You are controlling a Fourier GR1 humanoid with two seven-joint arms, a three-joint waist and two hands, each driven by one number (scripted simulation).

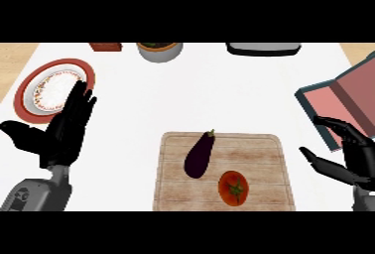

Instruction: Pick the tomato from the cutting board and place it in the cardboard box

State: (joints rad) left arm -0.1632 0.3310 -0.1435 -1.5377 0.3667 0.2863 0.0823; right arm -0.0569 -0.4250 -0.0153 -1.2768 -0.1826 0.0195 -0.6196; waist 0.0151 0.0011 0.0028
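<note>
Tomato (233, 188) position: near right part of the board (223, 171), just beside the eggplant (199, 154). Counter (205, 89) carries the board at centre, box (350, 101) at right edge, plate (55, 89) at left. Left hand (62, 130): fingers straight, over the plate's edge. Right hand (344, 154): fingers relaxed, apart, beside the box.

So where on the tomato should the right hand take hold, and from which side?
Probably across the tomato's rounded flanks, coming from above and the right. It lies on the cutting board with its stem facing up, and the eggplant crowds its upper left. The open right hand is already on that side.
</note>
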